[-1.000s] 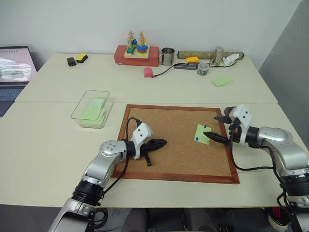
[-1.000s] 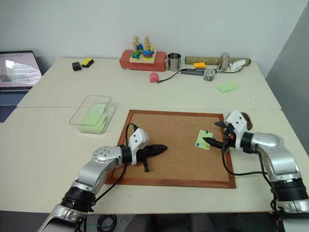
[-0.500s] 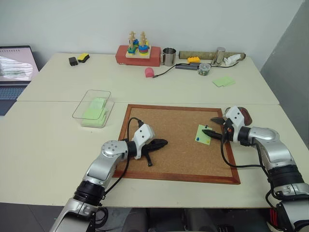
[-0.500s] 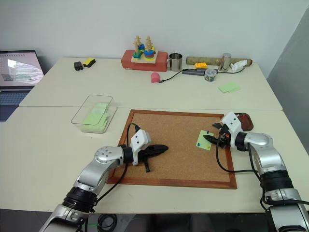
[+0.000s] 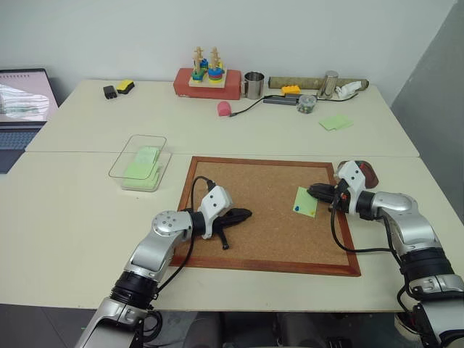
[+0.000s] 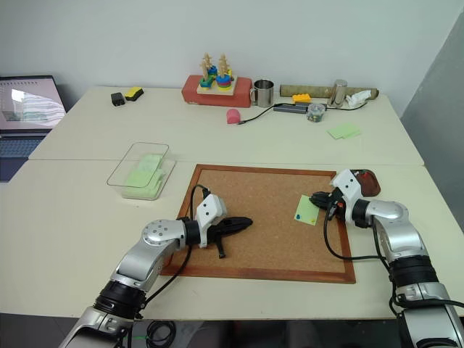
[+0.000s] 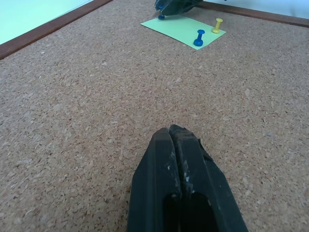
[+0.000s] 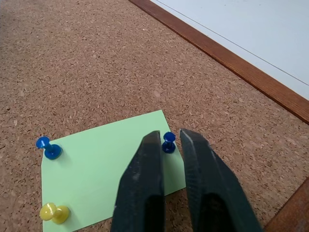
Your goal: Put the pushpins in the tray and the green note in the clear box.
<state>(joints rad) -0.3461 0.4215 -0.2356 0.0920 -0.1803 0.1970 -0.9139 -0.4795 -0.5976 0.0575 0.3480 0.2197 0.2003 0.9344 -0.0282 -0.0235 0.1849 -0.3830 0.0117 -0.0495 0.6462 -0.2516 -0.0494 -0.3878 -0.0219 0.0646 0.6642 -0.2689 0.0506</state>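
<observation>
Blue pushpin (image 8: 168,142) between right hand (image 8: 169,145) fingertips (not yet pinched)

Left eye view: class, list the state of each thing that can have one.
Pale green square paper note: flat, pinned to the brown cork board.
Right pincer: closing on a small blue plastic pushpin.
Left pincer: shut, empty.
Clear rectangular plastic box: holds green paper.

Pale table (image 5: 87,217) with cork board (image 5: 268,232), clear box (image 5: 138,163), laptop (image 5: 22,109).
</observation>
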